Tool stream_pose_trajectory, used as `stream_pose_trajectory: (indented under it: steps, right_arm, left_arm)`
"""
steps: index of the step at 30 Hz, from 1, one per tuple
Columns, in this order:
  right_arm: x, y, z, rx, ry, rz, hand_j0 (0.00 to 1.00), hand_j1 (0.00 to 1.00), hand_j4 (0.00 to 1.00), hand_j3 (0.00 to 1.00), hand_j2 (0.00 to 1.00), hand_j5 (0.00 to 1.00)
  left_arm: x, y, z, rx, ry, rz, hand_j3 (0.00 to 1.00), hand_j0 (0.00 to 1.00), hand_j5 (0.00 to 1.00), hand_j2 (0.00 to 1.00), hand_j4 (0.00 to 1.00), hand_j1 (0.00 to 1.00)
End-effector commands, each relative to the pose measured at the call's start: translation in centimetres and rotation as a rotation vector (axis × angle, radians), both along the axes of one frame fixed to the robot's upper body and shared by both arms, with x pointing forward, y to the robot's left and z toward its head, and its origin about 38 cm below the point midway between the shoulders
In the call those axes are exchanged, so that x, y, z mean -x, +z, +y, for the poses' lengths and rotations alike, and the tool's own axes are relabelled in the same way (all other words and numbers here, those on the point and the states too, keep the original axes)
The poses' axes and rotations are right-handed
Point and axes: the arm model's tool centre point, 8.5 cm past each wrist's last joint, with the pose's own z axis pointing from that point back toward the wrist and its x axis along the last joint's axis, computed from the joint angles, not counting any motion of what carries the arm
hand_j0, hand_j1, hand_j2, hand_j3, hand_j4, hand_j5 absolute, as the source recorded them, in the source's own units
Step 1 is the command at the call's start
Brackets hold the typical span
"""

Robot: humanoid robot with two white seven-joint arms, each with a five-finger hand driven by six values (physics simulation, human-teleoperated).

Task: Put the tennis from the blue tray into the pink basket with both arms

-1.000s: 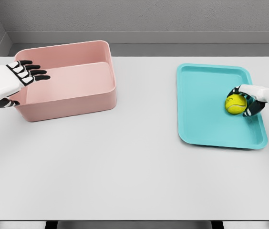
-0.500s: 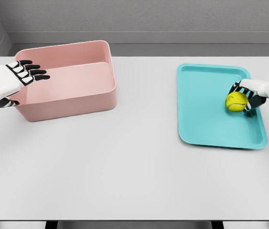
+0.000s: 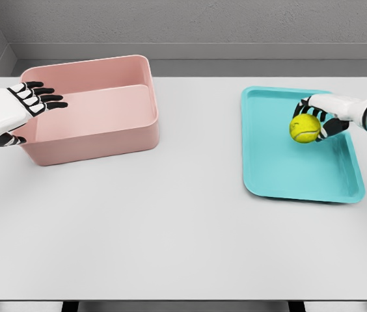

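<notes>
A yellow tennis ball [image 3: 304,128] is held above the blue tray [image 3: 281,175], over its upper right part. My right hand [image 3: 319,119] comes in from the right edge and is shut on the ball, its fingers wrapped around the far side. The pink basket [image 3: 92,140] stands at the upper left of the table with nothing visible inside. My left hand [image 3: 30,101] hovers over the basket's left rim, palm flat, fingers spread and holding nothing.
The white table [image 3: 170,227] stretches wide between basket and tray. A grey wall runs along the back edge.
My right hand has lifted the ball off the tray floor and carried it up and to the left. The left hand has stayed where it was.
</notes>
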Motion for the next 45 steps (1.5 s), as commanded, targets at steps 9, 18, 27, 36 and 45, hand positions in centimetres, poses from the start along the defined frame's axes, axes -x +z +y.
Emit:
stream_pose_trajectory:
  steps: [9, 18, 27, 36, 45]
  right_arm:
    - [1.8, 2.0, 4.3, -0.031, 0.173, -0.059, 0.49, 0.49, 0.49, 0.49, 0.49, 0.49]
    - [2.2, 2.0, 6.6, -0.061, 0.31, -0.082, 0.49, 0.49, 0.49, 0.49, 0.49, 0.49]
    - [3.2, 2.4, 9.4, -0.109, 0.529, -0.124, 0.49, 0.49, 0.49, 0.49, 0.49, 0.49]
    - [3.4, 2.5, 12.1, -0.154, 0.61, -0.141, 0.49, 0.49, 0.49, 0.49, 0.49, 0.49]
    - [4.3, 1.7, 16.0, -0.19, 0.724, -0.13, 0.49, 0.49, 0.49, 0.49, 0.49, 0.49]
  left_arm:
    - [0.0, 0.1, 0.0, 0.006, 0.001, 0.0, 1.0, 1.0, 1.0, 1.0, 1.0, 1.0]
    - [0.0, 0.1, 0.0, 0.006, 0.001, 0.0, 1.0, 1.0, 1.0, 1.0, 1.0, 1.0]
    - [0.0, 0.1, 0.0, 0.007, 0.0, 0.001, 1.0, 1.0, 1.0, 1.0, 1.0, 1.0]
    - [0.0, 0.1, 0.0, 0.006, 0.0, 0.001, 1.0, 1.0, 1.0, 1.0, 1.0, 1.0]
    - [0.0, 0.1, 0.1, 0.006, 0.001, 0.0, 1.0, 1.0, 1.0, 1.0, 1.0, 1.0]
